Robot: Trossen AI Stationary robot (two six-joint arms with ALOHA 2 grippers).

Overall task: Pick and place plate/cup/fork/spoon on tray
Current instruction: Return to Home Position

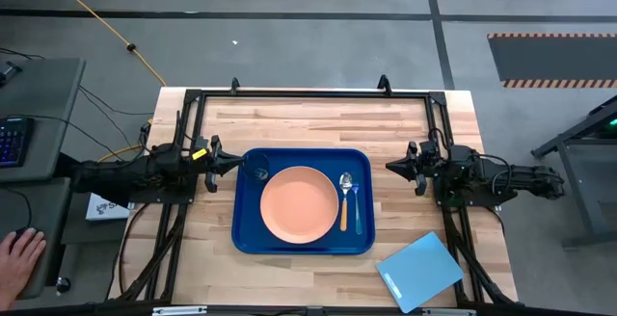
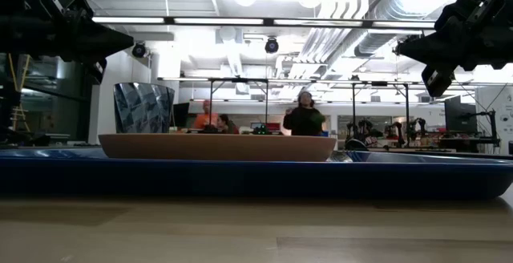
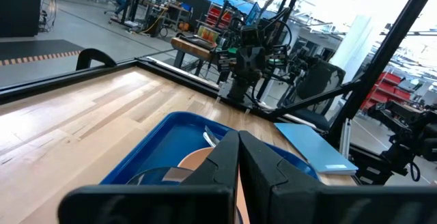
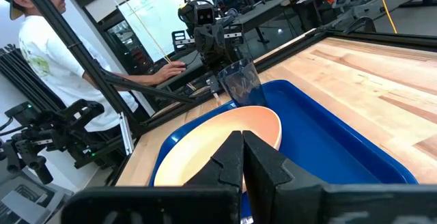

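The dark-blue tray [image 1: 304, 152] lies flat at the table's middle. On it rest the salmon-pink plate [image 1: 300, 203], the clear cup [image 1: 255, 170] in the far left corner, and, to the right of the plate, the orange-handled spoon [image 1: 344, 205] and the bluish fork [image 1: 356, 210] side by side. My left gripper [image 1: 231, 165] is shut and empty, raised above the tray's left rim near the cup. My right gripper [image 1: 393, 167] is shut and empty, raised just right of the tray. The shut fingers show in the left wrist view [image 3: 237, 162] and the right wrist view [image 4: 242, 159].
A light-blue flat board [image 1: 420, 271] lies at the table's near right corner. A black frame [image 1: 308, 92] runs round the table's far and side edges. A person's hand [image 1: 19, 255] rests on a desk off the table's left; a person [image 4: 48, 60] stands there.
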